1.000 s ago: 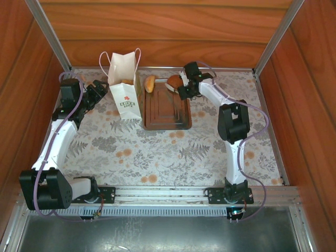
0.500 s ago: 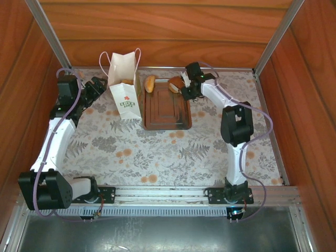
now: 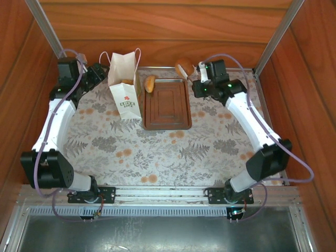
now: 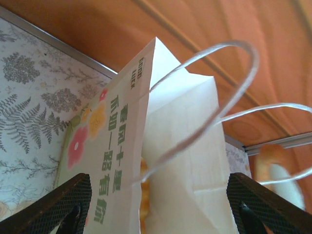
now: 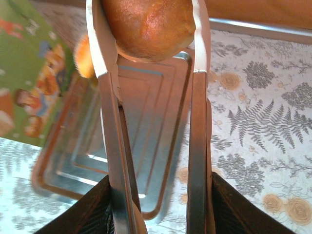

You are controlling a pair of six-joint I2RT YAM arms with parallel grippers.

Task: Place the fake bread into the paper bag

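With pastries [image 3: 127,81] already in the paper bag [image 3: 125,94], the right pincer [image 5: 158,207] is clamping tongs [image 5: 197,146] on a brown bun [image 5: 148,24] at the tray's [image 3: 167,113] far corner — one roll [image 3: 150,83] is waiting there — while the left pincer [image 3: 98,77] is standing open astride the bag.

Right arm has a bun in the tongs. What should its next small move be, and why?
Probably swing the right gripper left toward the paper bag, with the tongs squeezed. The bun sits clamped between the tong tips by the tray's far right corner, while the bag stands open-topped on the tray's left side.
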